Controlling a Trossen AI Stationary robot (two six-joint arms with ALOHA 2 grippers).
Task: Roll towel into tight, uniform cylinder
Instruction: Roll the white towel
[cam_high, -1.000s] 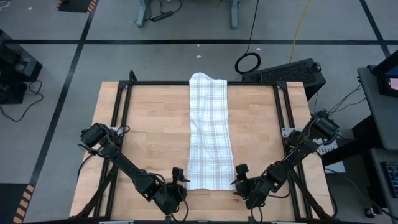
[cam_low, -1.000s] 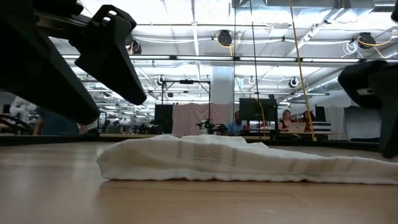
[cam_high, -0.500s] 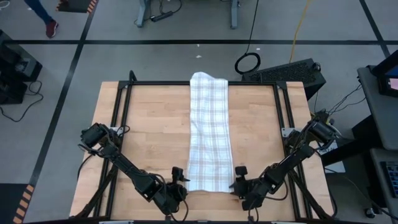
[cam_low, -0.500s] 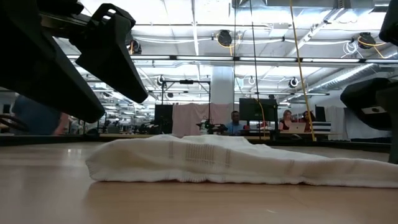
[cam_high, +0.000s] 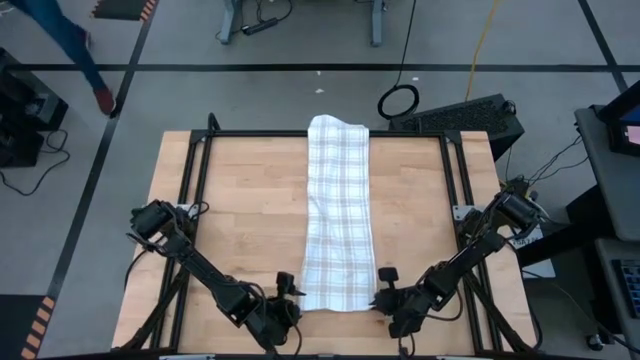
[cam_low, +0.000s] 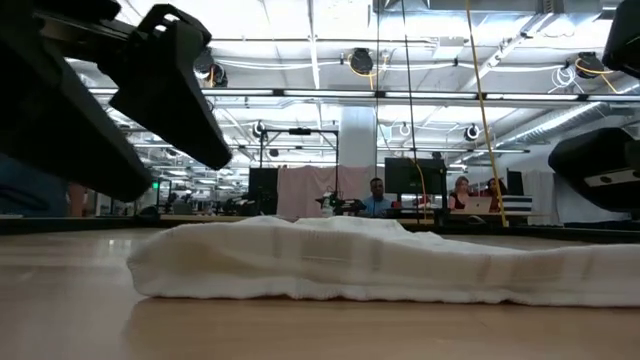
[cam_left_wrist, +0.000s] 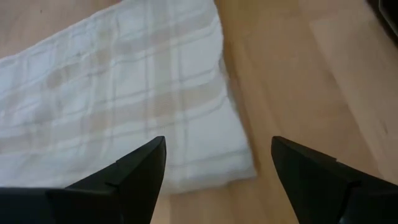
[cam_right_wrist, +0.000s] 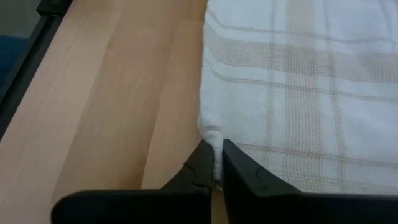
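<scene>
Since the earlier frame: right claw (cam_right_wrist: 212, 163) has pinched fully closed on the towel's near right corner; the towel's near end has crept toward the left of the low view; left claw (cam_left_wrist: 217, 165) unchanged.

Item: towel (cam_high: 338, 215). Thin white cloth with faint checked grid, folded into a long strip. Lies flat down the centre of the high view, far end at the top edge of the surface (cam_high: 240, 210), near end low in the frame between the two claws.

Handling, as judged: light, soft and limp, with no stiffness of its own; likely to bunch or skew if pulled from one corner only. Best hold appears to be both near corners together, so the roll starts square.

Right claw: low centre-right of the high view, shut on a small fold of the corner hem, seen in the right wrist view.

Left claw: low centre-left of the high view, fingers (cam_left_wrist: 134, 171) spread wide and holding nothing, poised above the near left corner.

Surface: pale wooden top in a black frame.

Room: grey floor with dark lines, a person's legs (cam_high: 70, 45) at upper left of the high view; seated people (cam_low: 378, 196) at monitors far behind in the low view.
</scene>
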